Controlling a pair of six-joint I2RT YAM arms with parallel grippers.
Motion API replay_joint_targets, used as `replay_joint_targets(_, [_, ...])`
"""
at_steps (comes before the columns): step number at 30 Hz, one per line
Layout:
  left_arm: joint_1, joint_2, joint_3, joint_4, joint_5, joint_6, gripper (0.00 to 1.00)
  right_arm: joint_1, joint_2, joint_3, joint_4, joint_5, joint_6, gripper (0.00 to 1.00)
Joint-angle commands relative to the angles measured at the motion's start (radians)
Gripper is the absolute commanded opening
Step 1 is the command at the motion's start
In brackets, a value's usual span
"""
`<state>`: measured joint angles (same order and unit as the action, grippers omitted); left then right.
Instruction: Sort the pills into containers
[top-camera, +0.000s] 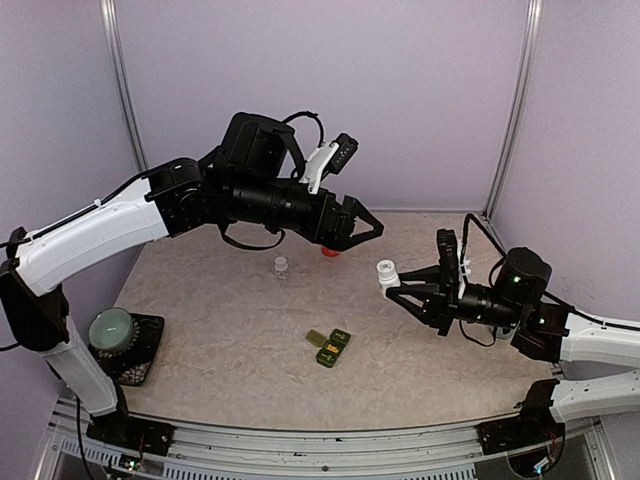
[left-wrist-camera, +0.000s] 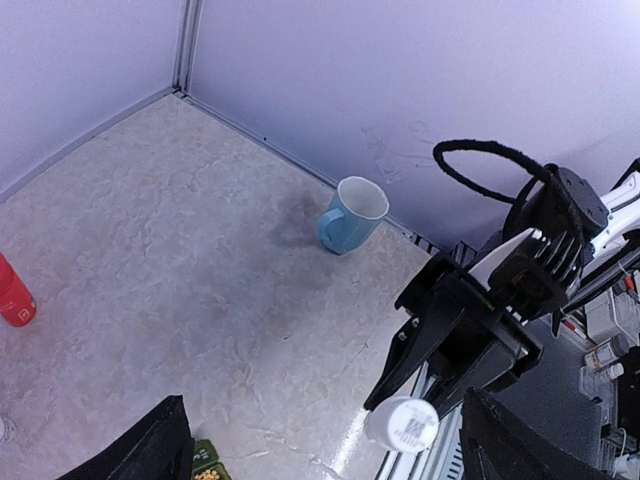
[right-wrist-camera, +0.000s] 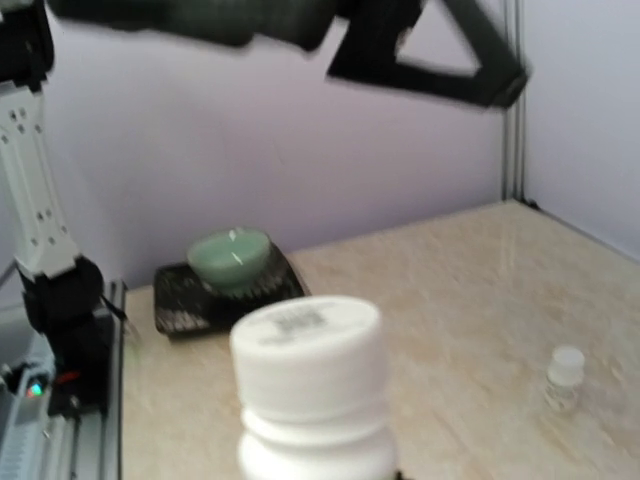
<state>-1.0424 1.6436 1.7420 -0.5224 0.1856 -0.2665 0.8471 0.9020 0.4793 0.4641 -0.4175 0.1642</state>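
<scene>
The containers (top-camera: 330, 347) lie in the middle of the table, a dark green strip with one lid open and yellow pills (left-wrist-camera: 208, 474) in one compartment. My right gripper (top-camera: 397, 284) is shut on a white pill bottle (top-camera: 386, 269), held above the table with its capped top (right-wrist-camera: 305, 345) pointing at the left arm. My left gripper (top-camera: 362, 226) hangs open in the air at the back middle, a little apart from the bottle (left-wrist-camera: 402, 424). Nothing is between its fingers (left-wrist-camera: 150, 450).
A small clear vial (top-camera: 281, 266) and a red object (top-camera: 330, 252) stand behind the containers. A green bowl (top-camera: 112, 327) rests on a black tray (top-camera: 140, 360) at the near left. A pale blue mug (left-wrist-camera: 350, 212) stands by the wall.
</scene>
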Motion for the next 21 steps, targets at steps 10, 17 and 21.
replay_joint_targets(10, [-0.08,0.152,0.193,-0.192,-0.071,-0.018,0.79,-0.005,-0.016,0.04,-0.084,0.048,-0.05,0.15])
replay_joint_targets(17, [-0.082,0.168,0.2,-0.206,-0.058,-0.026,0.71,-0.005,-0.021,0.046,-0.086,0.051,-0.049,0.15])
replay_joint_targets(21, [-0.085,0.186,0.216,-0.219,-0.04,-0.022,0.65,-0.006,-0.009,0.052,-0.082,0.044,-0.049,0.15])
